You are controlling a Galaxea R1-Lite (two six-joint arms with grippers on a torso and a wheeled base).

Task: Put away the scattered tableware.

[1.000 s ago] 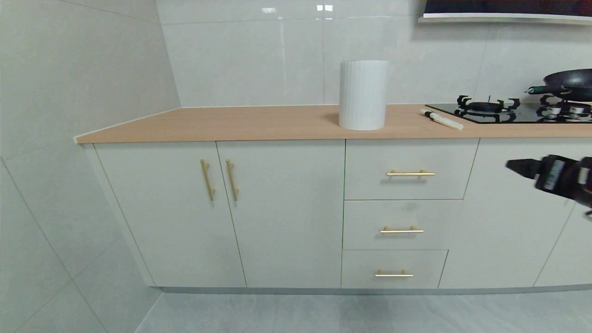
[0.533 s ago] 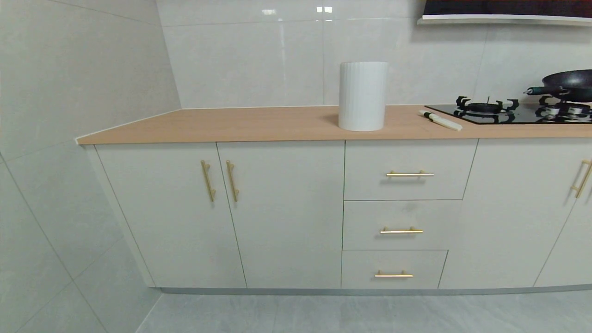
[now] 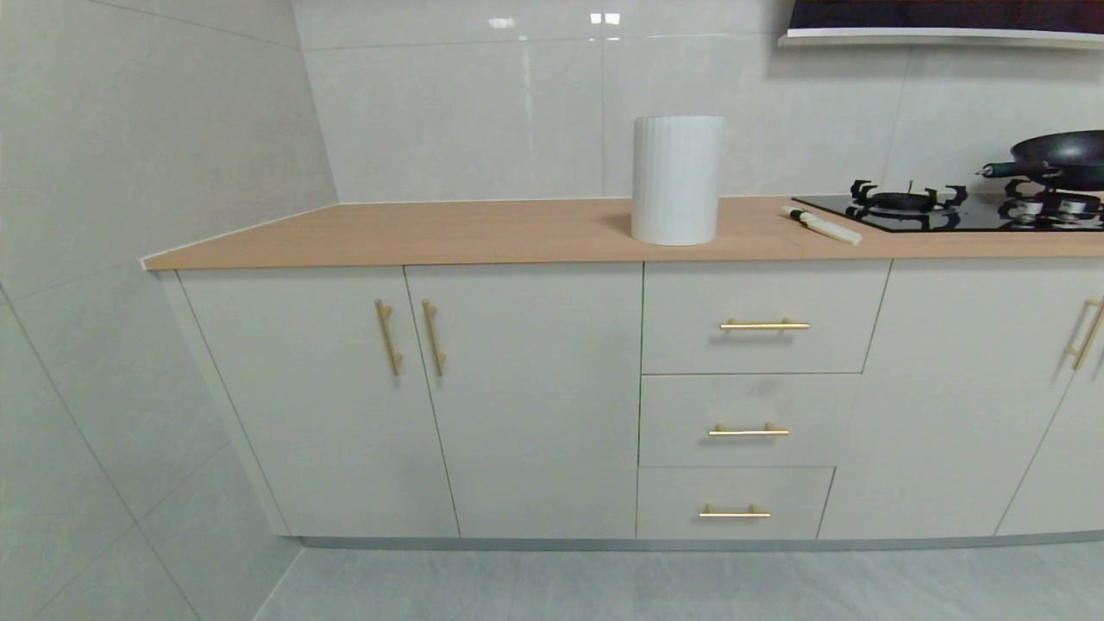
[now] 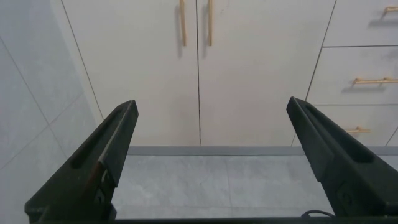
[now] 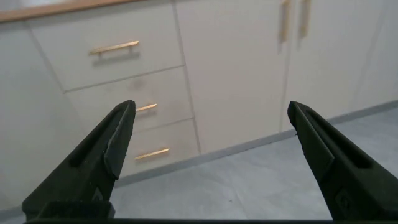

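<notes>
On light wooden countertop (image 3: pixel 483 231), pale slim utensil with dark tip (image 3: pixel 821 223) lying between tall white ribbed cylinder (image 3: pixel 677 179) and black gas hob (image 3: pixel 949 211), left gripper (image 4: pixel 211 102) and right gripper (image 5: pixel 211 104) both spread wide, gripping nothing.

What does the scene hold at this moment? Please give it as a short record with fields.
Countertop: wooden, above white cabinets
White ribbed cylinder: upright on the countertop
Cream-coloured utensil: lying flat between the cylinder and the gas hob
Black pan: on the hob
Left gripper: open, empty, facing cabinet doors
Right gripper: open, empty, facing drawers
</notes>
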